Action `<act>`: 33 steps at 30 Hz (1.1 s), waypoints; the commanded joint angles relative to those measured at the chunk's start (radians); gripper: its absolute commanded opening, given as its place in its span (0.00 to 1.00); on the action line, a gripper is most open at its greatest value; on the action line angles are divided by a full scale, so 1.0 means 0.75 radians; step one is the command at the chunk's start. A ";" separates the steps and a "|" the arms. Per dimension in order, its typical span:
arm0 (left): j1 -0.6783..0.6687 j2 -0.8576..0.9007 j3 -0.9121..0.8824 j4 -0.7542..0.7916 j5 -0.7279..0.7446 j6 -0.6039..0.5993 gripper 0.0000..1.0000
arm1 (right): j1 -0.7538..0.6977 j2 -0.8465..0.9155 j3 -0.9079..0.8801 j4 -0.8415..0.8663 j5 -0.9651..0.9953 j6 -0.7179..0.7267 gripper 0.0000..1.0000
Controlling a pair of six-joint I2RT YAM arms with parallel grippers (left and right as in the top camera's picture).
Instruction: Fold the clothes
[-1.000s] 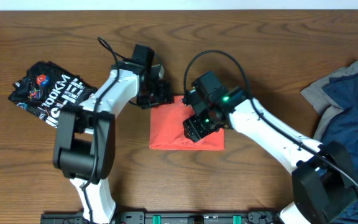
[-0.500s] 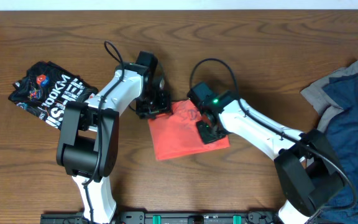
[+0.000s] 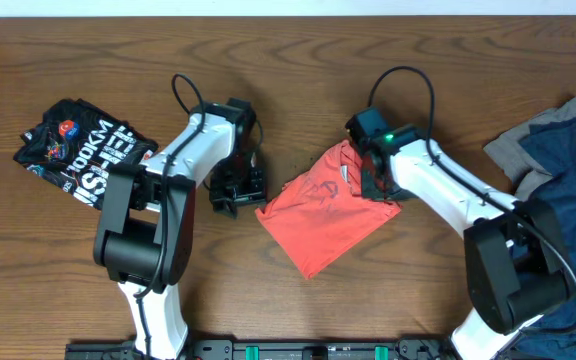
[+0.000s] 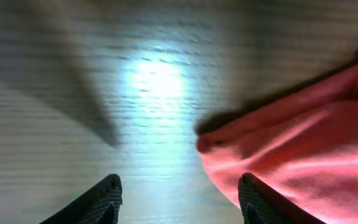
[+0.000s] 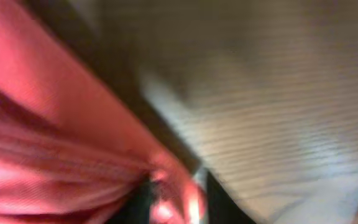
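The folded coral-red T-shirt (image 3: 326, 222) lies skewed, diamond-wise; the right gripper (image 3: 370, 181) is letting go of its bunched right corner. Beside it the left gripper (image 3: 233, 194) gapes empty.

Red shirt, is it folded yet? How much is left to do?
Nearly. The red shirt is folded small, and the right gripper is letting go of its corner. The left gripper is open beside it. A black shirt already lies bundled at the left. The blue and grey pile at the right is not folded.

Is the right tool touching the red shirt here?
Touching. The right wrist view shows the red shirt bunched between the fingers of the right tool; overhead, its folds gather toward that tool.
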 commanded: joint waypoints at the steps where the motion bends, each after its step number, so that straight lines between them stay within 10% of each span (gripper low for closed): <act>1: -0.037 -0.086 -0.010 0.027 -0.021 -0.015 0.62 | -0.029 -0.013 -0.001 0.005 0.090 -0.037 0.38; 8: -0.043 -0.231 -0.010 0.375 -0.025 0.043 0.72 | -0.109 -0.143 0.080 -0.002 -0.103 -0.006 0.36; 14: -0.046 -0.184 -0.010 0.380 -0.018 0.046 0.73 | -0.046 -0.230 0.081 0.071 -0.896 -0.623 0.36; 33: -0.125 -0.118 -0.030 0.368 0.010 0.064 0.78 | -0.012 -0.001 -0.005 0.182 -0.487 -0.531 0.33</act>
